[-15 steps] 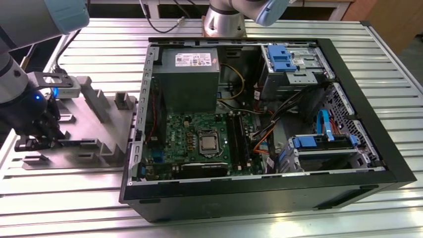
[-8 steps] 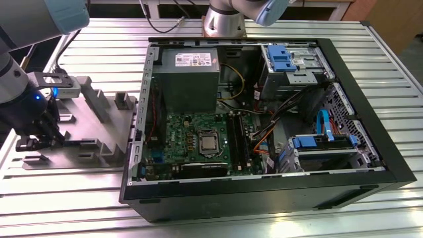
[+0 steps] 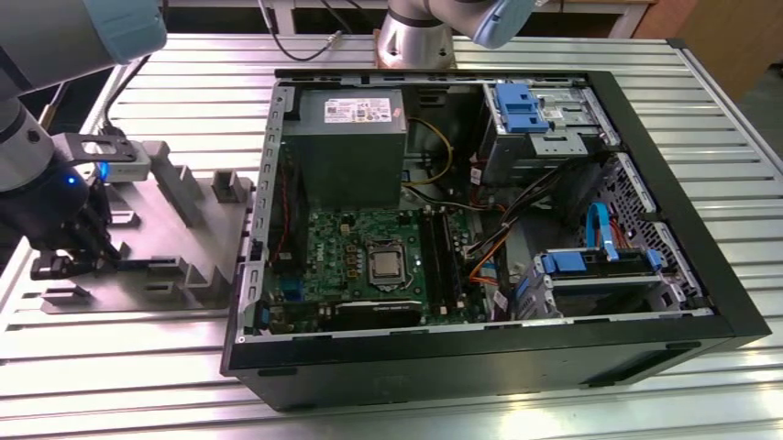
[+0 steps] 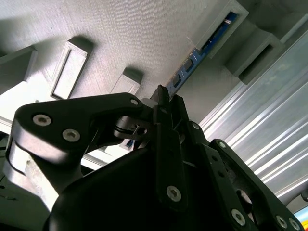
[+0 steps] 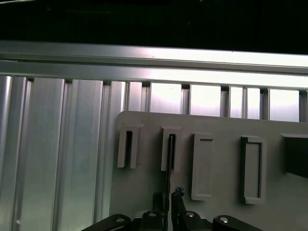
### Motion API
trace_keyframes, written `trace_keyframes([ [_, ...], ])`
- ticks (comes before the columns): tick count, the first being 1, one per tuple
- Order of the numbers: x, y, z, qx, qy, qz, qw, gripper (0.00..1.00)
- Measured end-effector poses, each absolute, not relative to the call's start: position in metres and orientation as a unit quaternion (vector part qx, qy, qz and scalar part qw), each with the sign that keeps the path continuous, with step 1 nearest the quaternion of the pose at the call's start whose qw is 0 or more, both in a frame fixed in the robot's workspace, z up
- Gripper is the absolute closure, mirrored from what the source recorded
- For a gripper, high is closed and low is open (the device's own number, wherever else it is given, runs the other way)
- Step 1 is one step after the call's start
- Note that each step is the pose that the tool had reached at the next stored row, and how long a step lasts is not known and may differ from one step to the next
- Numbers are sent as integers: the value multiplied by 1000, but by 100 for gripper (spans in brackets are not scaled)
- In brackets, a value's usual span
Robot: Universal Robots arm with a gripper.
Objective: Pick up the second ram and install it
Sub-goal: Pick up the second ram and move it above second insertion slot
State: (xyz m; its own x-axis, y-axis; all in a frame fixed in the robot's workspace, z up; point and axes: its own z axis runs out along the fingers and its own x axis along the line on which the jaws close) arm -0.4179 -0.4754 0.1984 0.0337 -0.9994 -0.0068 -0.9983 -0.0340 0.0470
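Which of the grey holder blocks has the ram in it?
The block in line with the gripper: the ram, a thin dark strip, runs from its slot. The others show none.

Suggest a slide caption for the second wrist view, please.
Black gripper poised at the thin dark blue circuit-board strip standing in the grey slotted holder plate.

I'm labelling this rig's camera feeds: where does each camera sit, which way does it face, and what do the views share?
Exterior view: off the arm, high, looking down on the open computer case and grey fixture; the arm and gripper show.
First wrist view: on the wrist, looking down past the gripper onto the grey fixture and table.
Second wrist view: on the wrist, close behind the gripper, looking along it at the second ram in the grey fixture.
Shared: all three show gripper and grey fixture.
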Motion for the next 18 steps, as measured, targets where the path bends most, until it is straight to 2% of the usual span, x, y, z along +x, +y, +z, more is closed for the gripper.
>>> trace_keyframes([
  [7, -418, -475, 198, 719, -695, -19, 14, 79],
  [10, -418, -475, 198, 719, -695, -19, 14, 80],
  [11, -418, -475, 198, 719, -695, -19, 15, 87],
  [18, -418, -475, 198, 719, -695, -19, 14, 88],
])
